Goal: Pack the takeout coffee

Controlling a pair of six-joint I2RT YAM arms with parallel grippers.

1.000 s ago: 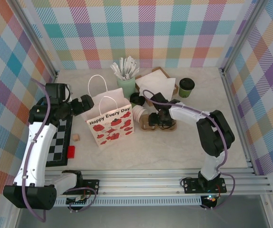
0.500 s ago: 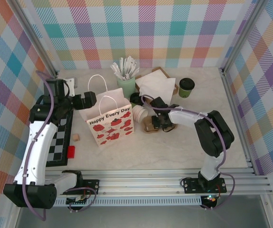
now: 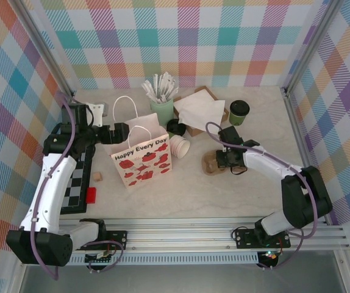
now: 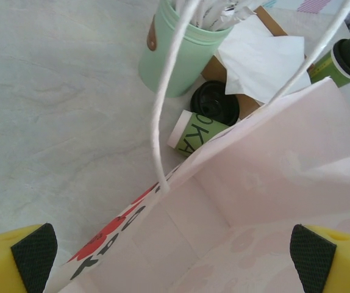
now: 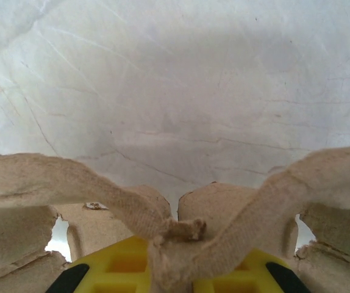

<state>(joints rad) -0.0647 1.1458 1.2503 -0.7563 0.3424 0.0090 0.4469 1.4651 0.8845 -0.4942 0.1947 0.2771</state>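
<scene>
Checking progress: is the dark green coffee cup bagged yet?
No, the dark green black-lidded paper cup stands on the pale table.

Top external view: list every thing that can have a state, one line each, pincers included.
takeout coffee: upright, lid on, not yet packed.
paper bag: standing, mouth open.
cup carrier: gripped by the right pincer.
right pincer: shut on the cup carrier.
left pincer: open, at the paper bag's mouth.
pale green cup: upright, holding wrapped sticks.
stack of cream cups: lying on its side.
</scene>
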